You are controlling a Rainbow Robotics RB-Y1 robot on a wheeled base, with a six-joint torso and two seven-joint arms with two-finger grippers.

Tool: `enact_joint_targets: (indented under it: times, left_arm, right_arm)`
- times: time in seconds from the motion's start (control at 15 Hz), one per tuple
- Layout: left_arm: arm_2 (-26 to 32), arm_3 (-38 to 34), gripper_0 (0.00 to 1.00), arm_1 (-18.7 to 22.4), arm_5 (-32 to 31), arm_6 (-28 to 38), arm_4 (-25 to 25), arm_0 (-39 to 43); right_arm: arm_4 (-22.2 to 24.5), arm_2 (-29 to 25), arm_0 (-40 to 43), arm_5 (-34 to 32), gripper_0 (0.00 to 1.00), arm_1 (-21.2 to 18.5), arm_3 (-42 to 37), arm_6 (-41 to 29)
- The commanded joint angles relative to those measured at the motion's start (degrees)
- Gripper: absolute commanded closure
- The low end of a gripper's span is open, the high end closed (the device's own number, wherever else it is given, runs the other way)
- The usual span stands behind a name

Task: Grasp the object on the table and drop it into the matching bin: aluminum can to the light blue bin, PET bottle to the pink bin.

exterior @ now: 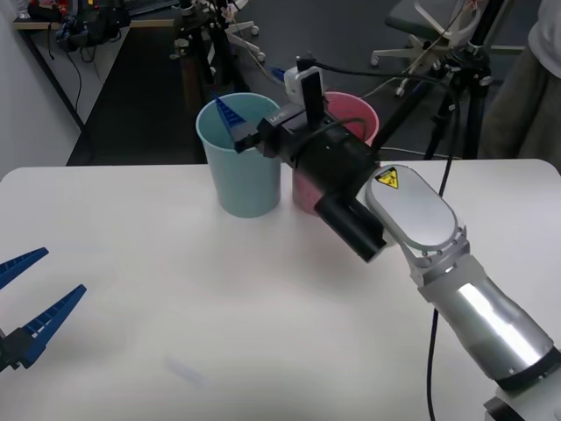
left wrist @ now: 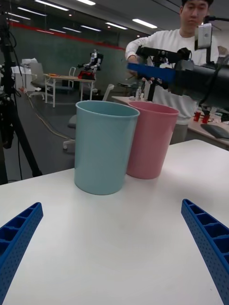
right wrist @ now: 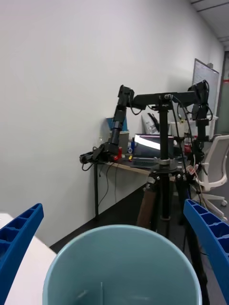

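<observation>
Right now the right gripper (exterior: pixel 233 123) hangs over the rim of the pale blue-teal tapered round plastic bin (exterior: pixel 241 171), its blue ribbed fingers (right wrist: pixel 18 238) spread apart with nothing between them; the right wrist view looks roughly level across the room, with the bin's open mouth (right wrist: pixel 121 267) at the bottom between those fingers. The small silver drink can: can't spot it on the large flat white worktop (exterior: pixel 175 298), and the bin's inside is too dim to tell. My read: the drop step is at its release point or just done, can likely inside the blue bin, but that's a guess. The pink tapered round plastic bin (left wrist: pixel 150 138) stands just beside the blue one, touching or nearly so, partly behind the right arm in the front view. The left gripper (exterior: pixel 26 303) hovers idle well above the worktop's left edge, fingers (left wrist: pixel 210 243) released and wide, empty. Next move, as I judge: lift the right arm clear without knocking the bin's rim, pull back from both bins.
</observation>
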Motion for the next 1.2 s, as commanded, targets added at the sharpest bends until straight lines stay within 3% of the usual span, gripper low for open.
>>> enact_joint_targets:
  times: [0.07, 0.47, 0.87, 1.2]
  left_arm:
    - [0.00, 0.00, 0.00, 0.00, 0.00, 0.00, 0.00, 0.00]
    - [0.00, 0.00, 0.00, 0.00, 0.00, 0.00, 0.00, 0.00]
    - [0.00, 0.00, 0.00, 0.00, 0.00, 0.00, 0.00, 0.00]
    - [0.00, 0.00, 0.00, 0.00, 0.00, 0.00, 0.00, 0.00]
  right_arm:
    - [-0.53, -2.66, 6.97, -7.76, 0.00, -4.02, -7.57, 0.52]
    - [-2.55, -15.23, 22.80, -27.09, 0.00, -10.35, -18.55, 2.89]
    - [-3.87, -35.26, 35.63, -47.66, 0.00, -10.62, -19.96, 4.03]
    - [-8.18, -48.62, 43.27, -57.15, 0.00, -10.53, -19.96, 2.63]
